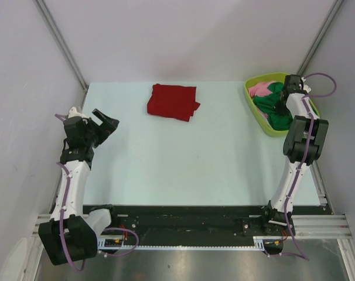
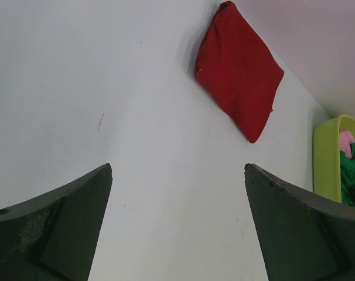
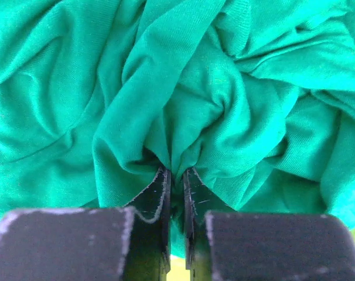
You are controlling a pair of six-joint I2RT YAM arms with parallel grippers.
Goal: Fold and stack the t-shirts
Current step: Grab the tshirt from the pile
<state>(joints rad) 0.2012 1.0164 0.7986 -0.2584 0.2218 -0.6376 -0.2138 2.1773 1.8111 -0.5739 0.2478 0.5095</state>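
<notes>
A flat, pale blue-white rectangular tabletop point(image 1: 166, 170) sits inside plain, evenly lit off-white walls point(image 1: 183, 35) braced by slanting grey metal corner struts point(image 1: 59, 42), with a silver aluminium rail point(image 1: 318, 222) and brushed steel sheet point(image 1: 195, 266) along its near edge.

The left arm point(image 1: 75, 175) and right arm point(image 1: 294, 172) are built of white links and black joint housings, with purple cables point(image 1: 67, 186) strung along. Scuffed matte-black jaws are fitted.

Bright even light, soft shadows, pics sharp
</notes>
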